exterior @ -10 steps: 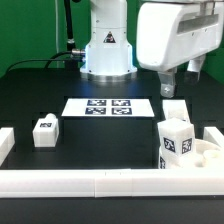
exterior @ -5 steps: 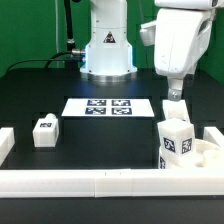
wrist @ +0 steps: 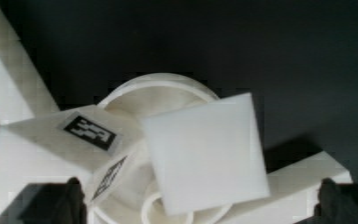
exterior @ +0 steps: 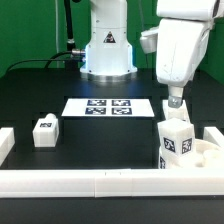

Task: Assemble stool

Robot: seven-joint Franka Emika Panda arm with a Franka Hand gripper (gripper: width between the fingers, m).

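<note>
A black table [exterior: 30,95] fills the exterior view. The arm's white base [exterior: 106,50] is set at its far edge, and the bulky wrist housing [exterior: 178,45] hangs over the exterior view's right. The work area is fenced along the near side by a long white border bar [exterior: 90,181], with shorter bars turned back at both ends. The marker board [exterior: 110,106] lies flat in front of the base, well apart from the stool parts.

The round seat [exterior: 207,157] is found in the near corner on the exterior view's right, close against the bars. Much of it is hidden by an upright leg [exterior: 175,143], which stands at the seat's edge with its tags turned to the camera. A second leg [exterior: 44,131] sits alone toward the exterior view's left, near the side bar.

The gripper [exterior: 175,103] is held just above the white piece behind the upright leg, not touching it. In the wrist view a white slab is seen over the seat's curve, and the fingers are spread apart.
</note>
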